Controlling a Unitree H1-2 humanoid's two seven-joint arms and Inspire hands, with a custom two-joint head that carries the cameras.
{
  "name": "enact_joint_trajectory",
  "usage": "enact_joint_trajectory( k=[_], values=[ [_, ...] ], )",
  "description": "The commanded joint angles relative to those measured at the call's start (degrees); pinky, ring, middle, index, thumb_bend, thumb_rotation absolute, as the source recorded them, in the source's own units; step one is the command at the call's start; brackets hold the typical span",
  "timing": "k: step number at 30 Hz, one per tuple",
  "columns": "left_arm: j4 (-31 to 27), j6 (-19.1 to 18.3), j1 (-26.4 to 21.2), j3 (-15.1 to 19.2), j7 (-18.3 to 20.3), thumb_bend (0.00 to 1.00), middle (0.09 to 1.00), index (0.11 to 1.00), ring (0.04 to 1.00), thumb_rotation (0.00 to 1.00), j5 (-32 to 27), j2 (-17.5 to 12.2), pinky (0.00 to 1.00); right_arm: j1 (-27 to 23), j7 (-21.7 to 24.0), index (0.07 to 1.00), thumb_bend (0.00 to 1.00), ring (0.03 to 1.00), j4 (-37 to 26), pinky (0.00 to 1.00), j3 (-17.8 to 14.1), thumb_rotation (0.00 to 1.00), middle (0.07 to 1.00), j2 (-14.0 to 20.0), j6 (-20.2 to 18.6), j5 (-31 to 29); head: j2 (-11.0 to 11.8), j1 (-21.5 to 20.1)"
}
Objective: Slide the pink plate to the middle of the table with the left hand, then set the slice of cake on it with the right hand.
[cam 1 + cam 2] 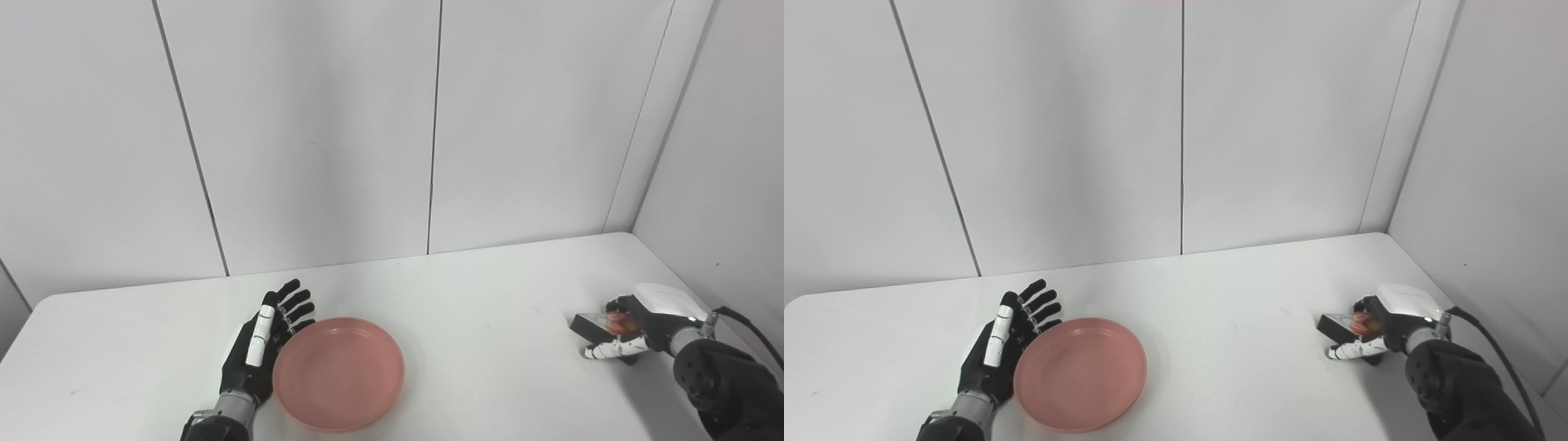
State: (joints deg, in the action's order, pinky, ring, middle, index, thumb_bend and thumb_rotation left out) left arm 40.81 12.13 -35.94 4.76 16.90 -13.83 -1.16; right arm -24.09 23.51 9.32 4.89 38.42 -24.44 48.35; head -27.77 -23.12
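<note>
Left of the pink plate (pixel 339 372), the flat, empty left hand (pixel 260 349) touches its rim; it should push steadily sideways while the right hand (pixel 637 327) grips the cake slice (pixel 597 326).

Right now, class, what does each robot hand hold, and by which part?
The right robot hand grips the slice of cake by its near end. The left robot hand, open, only rests against the pink plate.
</note>
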Motion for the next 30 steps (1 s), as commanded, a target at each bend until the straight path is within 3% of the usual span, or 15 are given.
enact_joint_trajectory(
  k=[1,5,7,10,12,14,16,17,19,20,26,30],
  values=[
    [1.4,-0.6,2.8,-0.1,0.5,0.76,0.833,0.831,0.82,0.84,-0.3,0.5,0.75,-1.4,-1.6,0.782,0.94,0.791,1.1,0.64,-0.1,0.57,0.856,2.8,0.2,-0.2,0.0,0.0],
    [1.6,-0.4,2.8,-0.2,0.6,0.77,0.829,0.827,0.819,0.84,-0.4,0.4,0.75,-1.4,-4.3,0.782,0.91,0.824,4.6,0.7,-0.3,0.54,0.842,3.1,2.0,-2.4,0.0,0.0],
    [1.5,-0.4,2.8,-0.3,0.6,0.77,0.829,0.825,0.819,0.84,-0.3,0.4,0.76,-1.3,-6.8,0.768,0.89,0.791,6.6,0.71,-0.7,0.51,0.798,3.2,4.1,-3.9,-0.2,0.3],
    [1.4,-0.4,2.9,-0.5,0.6,0.77,0.83,0.827,0.821,0.84,-0.2,0.3,0.76,-0.9,-12.4,0.74,0.86,0.7,9.7,0.62,-1.5,0.5,0.731,3.0,8.4,-6.3,-0.2,0.3],
    [1.2,-0.4,2.9,-0.6,0.6,0.77,0.828,0.825,0.823,0.85,-0.1,0.3,0.76,-0.6,-16.3,0.651,0.79,0.499,11.5,0.43,-2.1,0.41,0.567,2.6,10.8,-7.7,-0.4,0.7],
    [0.7,-0.7,3.1,-0.7,0.6,0.76,0.83,0.826,0.825,0.85,-0.1,0.2,0.77,-0.3,-18.9,0.608,0.75,0.448,13.0,0.38,-2.6,0.36,0.52,2.1,12.4,-9.4,-0.4,0.8],
    [0.5,-1.0,3.1,-0.7,0.7,0.76,0.832,0.831,0.828,0.85,-0.2,0.1,0.77,-0.1,-20.0,0.513,0.57,0.397,13.3,0.32,-2.3,0.2,0.47,1.9,12.8,-10.2,-0.4,0.8],
    [0.5,-1.1,3.1,-0.7,0.7,0.75,0.833,0.832,0.829,0.85,-0.2,0.1,0.77,0.0,-20.3,0.5,0.54,0.384,13.2,0.31,-1.8,0.18,0.459,2.0,12.7,-10.1,-0.4,0.9],
    [0.6,-1.0,3.0,-0.8,0.6,0.76,0.834,0.833,0.827,0.85,-0.1,0.0,0.78,0.0,-20.4,0.494,0.53,0.402,13.1,0.32,-0.9,0.04,0.467,2.2,12.5,-10.2,-0.4,0.9],
    [0.7,-0.9,3.0,-0.8,0.7,0.77,0.832,0.831,0.825,0.84,-0.1,0.0,0.78,0.0,-20.4,0.468,0.52,0.457,13.1,0.37,-0.4,0.02,0.504,2.3,12.3,-10.3,-0.4,0.9],
    [0.6,-1.0,3.0,-1.1,0.5,0.77,0.833,0.834,0.829,0.85,0.3,-0.1,0.78,0.0,-17.0,0.475,0.53,0.579,11.8,0.49,0.9,0.0,0.495,3.3,10.7,-12.1,-0.4,1.0],
    [0.6,-1.1,2.9,-1.2,0.6,0.78,0.834,0.832,0.827,0.85,0.2,-0.2,0.78,0.1,-15.6,0.479,0.53,0.542,10.1,0.46,1.5,0.0,0.493,3.9,10.0,-12.3,-0.4,1.0]
  ],
)
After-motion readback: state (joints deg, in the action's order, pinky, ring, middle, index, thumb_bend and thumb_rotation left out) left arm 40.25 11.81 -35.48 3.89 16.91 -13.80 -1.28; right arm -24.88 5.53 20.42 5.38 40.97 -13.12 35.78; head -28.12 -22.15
